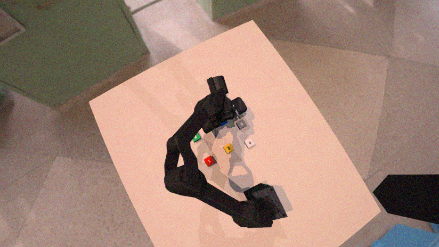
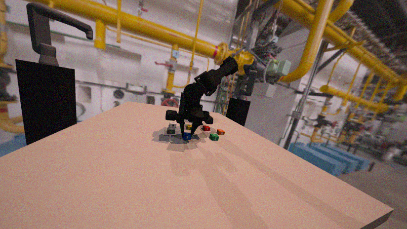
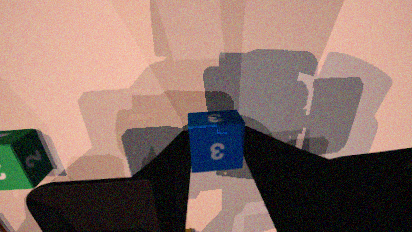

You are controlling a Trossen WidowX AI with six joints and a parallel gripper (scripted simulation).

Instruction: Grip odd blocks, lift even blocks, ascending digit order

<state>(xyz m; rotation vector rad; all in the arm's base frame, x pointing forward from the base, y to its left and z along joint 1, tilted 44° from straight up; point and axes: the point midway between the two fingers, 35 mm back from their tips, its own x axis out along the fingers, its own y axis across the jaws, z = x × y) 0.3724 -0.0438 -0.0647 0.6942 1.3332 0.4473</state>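
Gripper [image 1: 225, 121] [image 2: 188, 137] [image 3: 214, 135] pinching the blue block [image 1: 223, 123] [image 2: 186, 136] [image 3: 216, 147] between its fingers: hold your height (3 is odd), then spread evenly before rising.

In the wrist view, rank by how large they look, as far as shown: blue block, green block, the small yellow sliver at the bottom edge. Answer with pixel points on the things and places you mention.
1. Blue block [image 1: 224, 123] [image 2: 186, 136] [image 3: 216, 145] and green block [image 1: 196, 137] [image 2: 214, 136] [image 3: 22, 159]: too alike to rank, the green one being cut off by the frame
2. Yellow sliver [image 3: 189, 230]
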